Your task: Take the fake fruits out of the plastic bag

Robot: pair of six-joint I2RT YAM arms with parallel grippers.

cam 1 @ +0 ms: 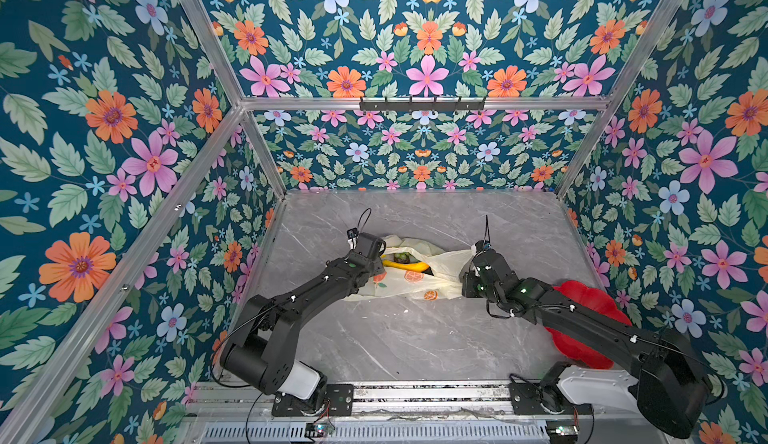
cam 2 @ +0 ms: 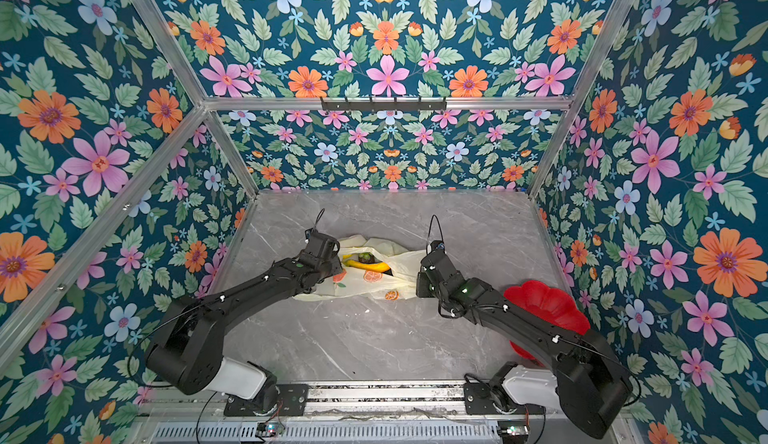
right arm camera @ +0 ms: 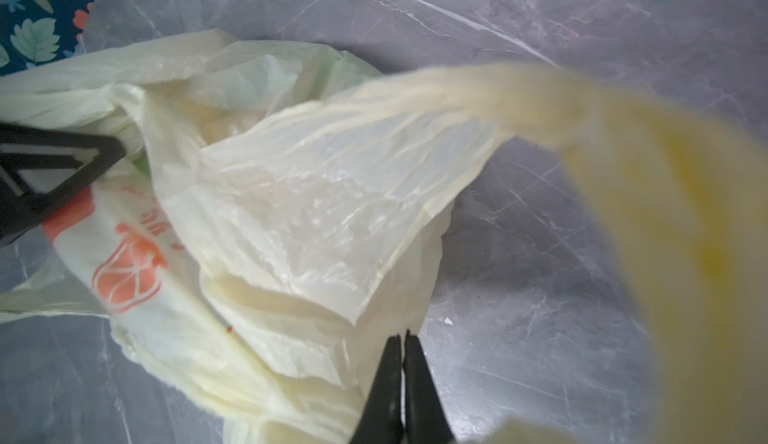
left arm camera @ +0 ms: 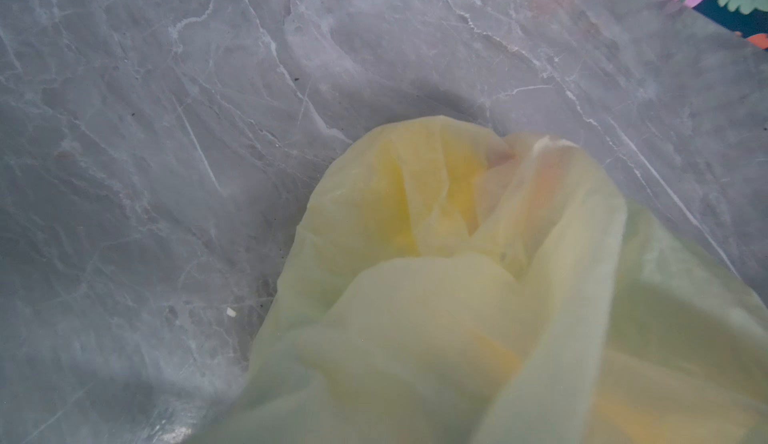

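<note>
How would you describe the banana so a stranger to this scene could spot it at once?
On the grey marble table lies a pale-yellow plastic bag printed with orange slices. In its open mouth sits the banana, glossy, curved and bright yellow. It is far deeper yellow than the bag, and long where the dark fruit beside it is round.
</note>
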